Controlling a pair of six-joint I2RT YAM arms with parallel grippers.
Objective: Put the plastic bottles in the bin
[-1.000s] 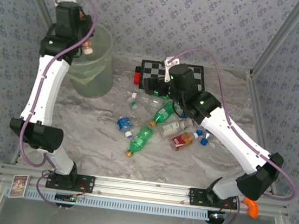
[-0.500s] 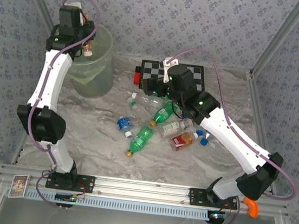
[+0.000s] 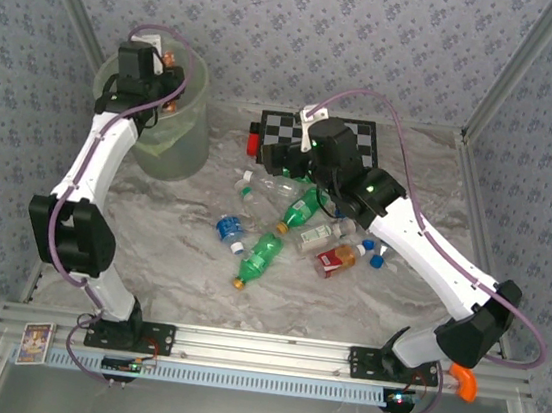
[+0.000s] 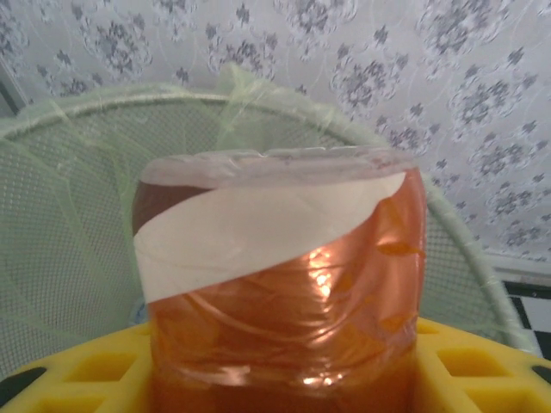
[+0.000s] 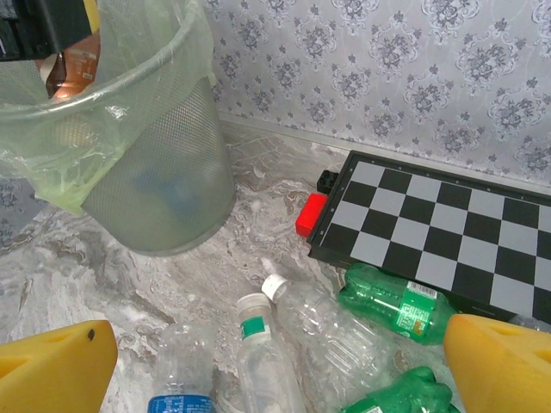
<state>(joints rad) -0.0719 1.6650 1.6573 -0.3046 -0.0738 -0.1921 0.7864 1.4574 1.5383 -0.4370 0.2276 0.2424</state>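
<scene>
progress: early, judged | left gripper point(image 4: 284, 379) clamped on orange-brown bottle point(image 4: 275, 258) over bin point(image 3: 191, 146), upper left; not yet dropped | right gripper point(image 5: 275, 366) jaws wide apart above remaining bottles point(image 3: 301, 210), mid-frame on table point(image 3: 171, 244); most left to move

Bottles point(image 3: 301, 209) right of bin point(image 3: 178, 150)

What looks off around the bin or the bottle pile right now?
Nothing spilled or broken. On the bin, the liner bunches and sags unevenly over one side of the rim, and one green bottle in the pile looks crumpled. The left tool grips an orange-brown bottle at the bin's mouth.
</scene>
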